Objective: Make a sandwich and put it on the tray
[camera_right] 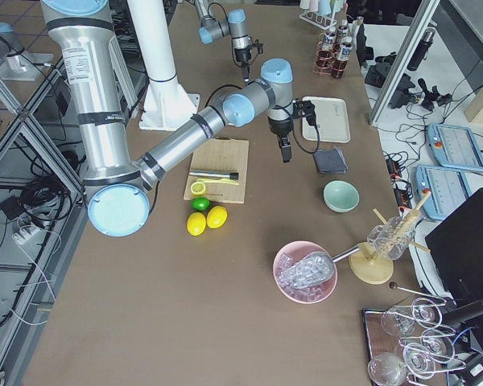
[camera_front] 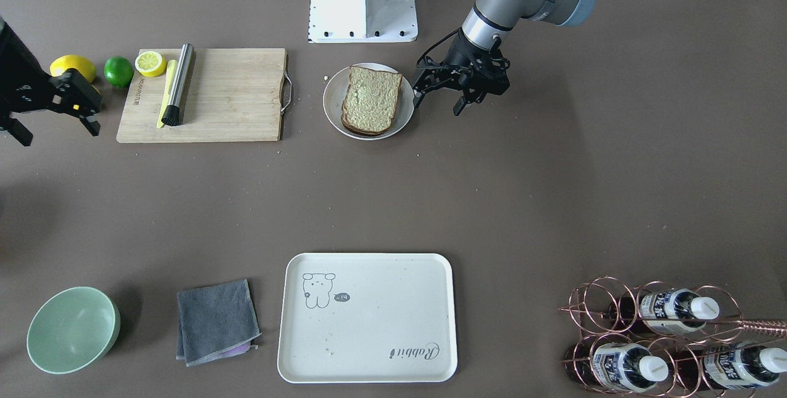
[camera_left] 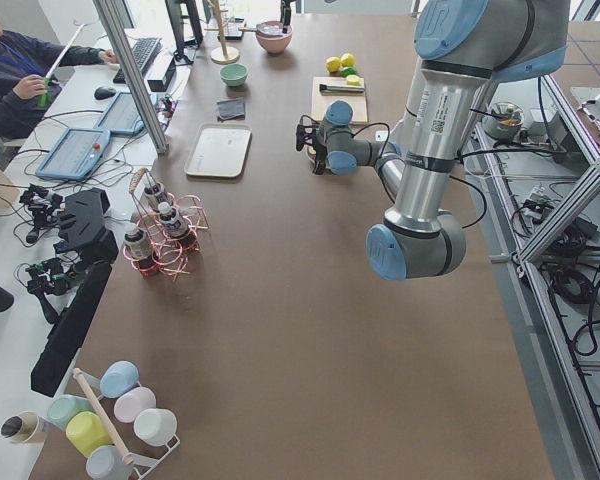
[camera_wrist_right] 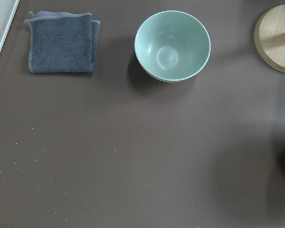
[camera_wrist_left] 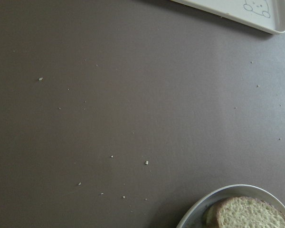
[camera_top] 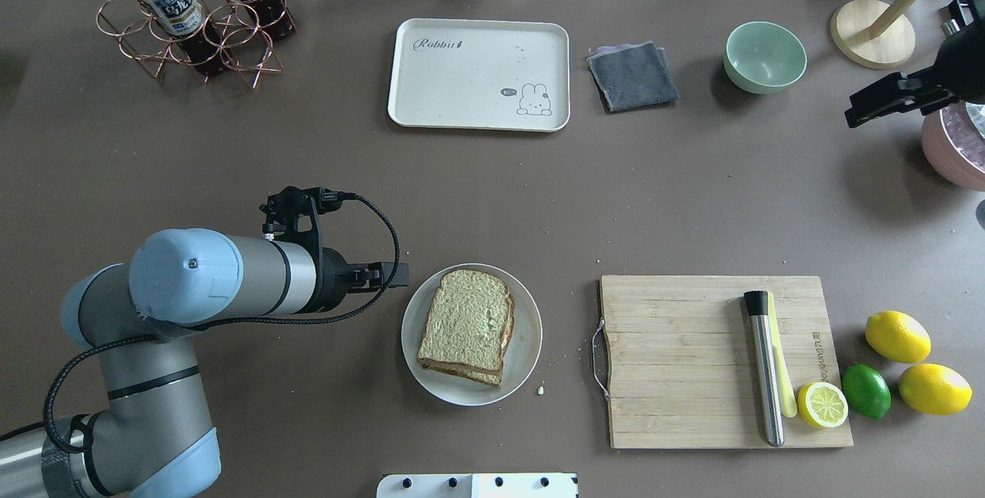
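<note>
My left jaws hang open, holding nothing, just beside the plate (camera_front: 332, 103) bearing the sandwich (camera_front: 371, 99). My right jaws gape, equally unladen, past the cutting board (camera_front: 233, 99). The tray (camera_front: 375, 349) lies well apart on the tabletop (camera_front: 553, 201).

Sandwich (camera_front: 371, 100) lies on plate (camera_front: 332, 103), far from tray (camera_front: 381, 324).

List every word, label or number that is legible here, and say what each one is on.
"Rabbit": script on the large cream rectangular plastic tray.
Speech bubble beside the tray's small animal drawing: too small to read for sure.
Engraved line along one edge of the wooden cutting board: too small to read.
Labels on the dark bottles in the copper wire rack: printed, but blurred.
</note>
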You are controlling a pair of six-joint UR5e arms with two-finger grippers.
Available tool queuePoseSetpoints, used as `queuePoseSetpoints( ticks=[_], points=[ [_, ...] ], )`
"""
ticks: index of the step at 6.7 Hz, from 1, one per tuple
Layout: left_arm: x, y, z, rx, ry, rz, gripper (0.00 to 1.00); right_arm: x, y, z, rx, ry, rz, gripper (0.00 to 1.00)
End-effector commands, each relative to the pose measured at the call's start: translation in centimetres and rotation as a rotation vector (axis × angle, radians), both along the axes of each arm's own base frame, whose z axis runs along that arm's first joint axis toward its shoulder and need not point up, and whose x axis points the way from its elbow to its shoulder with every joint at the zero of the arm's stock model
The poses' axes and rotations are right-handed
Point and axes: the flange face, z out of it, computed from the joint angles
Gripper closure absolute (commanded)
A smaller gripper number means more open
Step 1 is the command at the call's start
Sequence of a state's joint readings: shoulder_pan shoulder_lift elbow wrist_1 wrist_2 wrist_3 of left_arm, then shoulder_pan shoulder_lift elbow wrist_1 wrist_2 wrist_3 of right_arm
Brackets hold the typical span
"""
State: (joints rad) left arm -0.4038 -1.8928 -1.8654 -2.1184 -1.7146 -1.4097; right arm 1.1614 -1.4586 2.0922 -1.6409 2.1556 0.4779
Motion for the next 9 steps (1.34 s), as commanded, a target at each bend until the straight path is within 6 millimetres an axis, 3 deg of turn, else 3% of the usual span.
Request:
queuePoseSetpoints(
  ticks=[1,3,4,5,9],
  points=[
    [2.1,2.1,0.8,0.010,-0.021,0.006,0.03,3.2,1.1,2.9,0.013,0.036,-0.026,0.00],
    [3.2,2.9,0.9,0.018,-0.028,0.012,0.06,4.0,1.0,3.1,0.010,0.036,-0.011,0.00],
    [3.5,3.0,1.0,0.017,-0.032,0.024,0.35,4.1,1.0,3.1,0.000,0.021,-0.010,0.00],
    [4.5,4.1,1.3,0.017,-0.038,0.051,0.56,4.6,1.0,3.2,-0.007,0.010,-0.007,0.00],
    [5.6,4.4,0.5,0.022,-0.032,0.056,0.57,4.7,0.9,3.4,-0.011,0.011,-0.004,0.00]
  ],
)
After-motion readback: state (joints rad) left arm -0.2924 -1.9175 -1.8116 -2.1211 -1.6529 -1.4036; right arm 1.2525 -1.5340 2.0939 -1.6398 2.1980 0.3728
